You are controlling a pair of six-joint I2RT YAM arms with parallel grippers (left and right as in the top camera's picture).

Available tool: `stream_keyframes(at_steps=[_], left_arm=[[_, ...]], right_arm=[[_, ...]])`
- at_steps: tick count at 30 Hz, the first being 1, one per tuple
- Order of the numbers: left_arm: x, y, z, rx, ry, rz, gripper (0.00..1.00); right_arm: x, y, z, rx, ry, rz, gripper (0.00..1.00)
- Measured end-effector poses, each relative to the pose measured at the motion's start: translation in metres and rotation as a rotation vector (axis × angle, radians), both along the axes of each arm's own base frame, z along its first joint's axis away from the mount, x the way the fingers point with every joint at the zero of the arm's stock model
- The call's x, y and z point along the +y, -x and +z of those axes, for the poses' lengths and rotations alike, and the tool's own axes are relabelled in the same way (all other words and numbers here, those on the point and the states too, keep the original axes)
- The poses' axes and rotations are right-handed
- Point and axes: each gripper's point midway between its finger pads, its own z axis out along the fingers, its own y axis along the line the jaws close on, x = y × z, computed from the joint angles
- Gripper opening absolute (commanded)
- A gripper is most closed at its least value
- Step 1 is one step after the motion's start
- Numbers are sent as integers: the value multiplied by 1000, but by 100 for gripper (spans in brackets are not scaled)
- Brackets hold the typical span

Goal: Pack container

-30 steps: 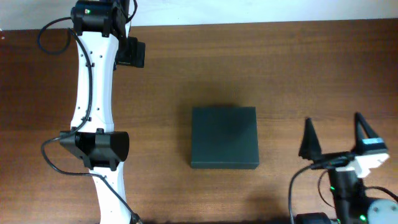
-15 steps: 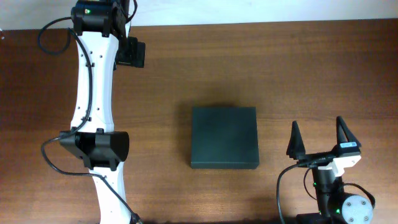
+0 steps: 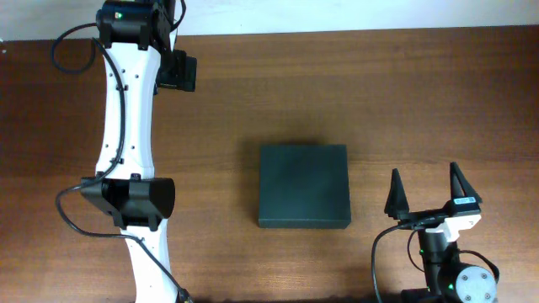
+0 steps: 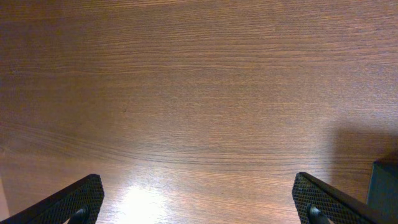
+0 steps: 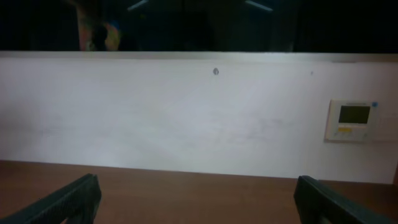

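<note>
Closest to the front edge of the table (image 3: 421, 84), on the right side, the right hand (image 3: 425, 169) stands released, its two dark fingers (image 3: 396, 194) spread wide apart with nothing between them. In its own wrist view, the tips show only at the bottom corners, with bare wood between. A little farther in, near the middle of the table, lies the container (image 3: 304, 185), a dark greenish-black rectangular box with its lid down flat. It sits just beyond and to the left of the right hand, apart from it and touched by neither arm. On the left side, the white left arm (image 3: 126, 126) stretches from the front edge almost to the far edge, well apart from the container. At its end the left hand (image 4: 199, 200) hangs over bare wood, also released. Its fingers (image 4: 68, 202) are splayed to the two bottom corners of its wrist view and grasp nothing. A dark edge (image 4: 384, 186) shows at the lower right of that view, too cropped to tell what it is. Beyond the far edge rises a white wall (image 5: 186, 112) with a small wall panel (image 5: 353, 120) on its right, and dark glass above.
</note>
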Motion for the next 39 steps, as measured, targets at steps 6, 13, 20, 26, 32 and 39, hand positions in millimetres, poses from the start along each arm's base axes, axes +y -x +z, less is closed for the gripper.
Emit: stream_keyframes(at_steps=[6, 13, 20, 26, 32, 39], left_arm=[[0, 0, 0, 0, 0, 0, 99], [0, 0, 0, 0, 0, 0, 99], [0, 0, 0, 0, 0, 0, 99], [0, 0, 0, 0, 0, 0, 99], [0, 0, 0, 0, 0, 0, 99], [0, 0, 0, -1, 0, 0, 99]], right_arm=[[-3, 0, -10, 4, 0, -12, 99], [-3, 0, -10, 3, 0, -13, 99], [-3, -7, -32, 48, 2, -13, 99], [-3, -12, -59, 104, 4, -13, 99], [-3, -16, -86, 190, 9, -13, 99], [-3, -15, -113, 299, 11, -17, 99]])
